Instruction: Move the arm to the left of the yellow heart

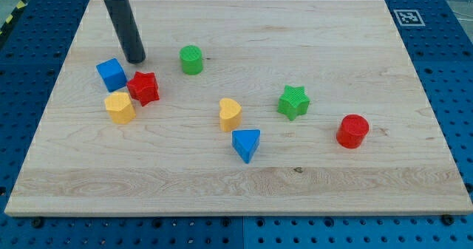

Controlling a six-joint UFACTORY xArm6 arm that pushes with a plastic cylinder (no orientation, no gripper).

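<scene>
My tip [136, 59] is resting on the wooden board [244, 182] in the upper left region; being a bare rod with no jaws, it is clamping nothing and is touching no block. The blue cube [111, 74] is sitting just beside the tip at about 8 o'clock, and the red star [144, 88] is lying near it at 5 o'clock. The yellow heart [230, 114] is sitting near the board's centre, at roughly 4 o'clock from the tip and well apart from it. The heart is showing a flat yellow top face with a rounded lobe toward the view's left and orange-shaded side walls. The blue triangle [246, 145] is lying just beside the heart at 5 o'clock. The green star [293, 102] is lying at 2 o'clock from the heart, the green cylinder [191, 60] at 11 o'clock. The yellow hexagonal block [120, 107] is touching the red star at its 8 o'clock. The red cylinder [352, 131] is standing toward the view's right.
</scene>
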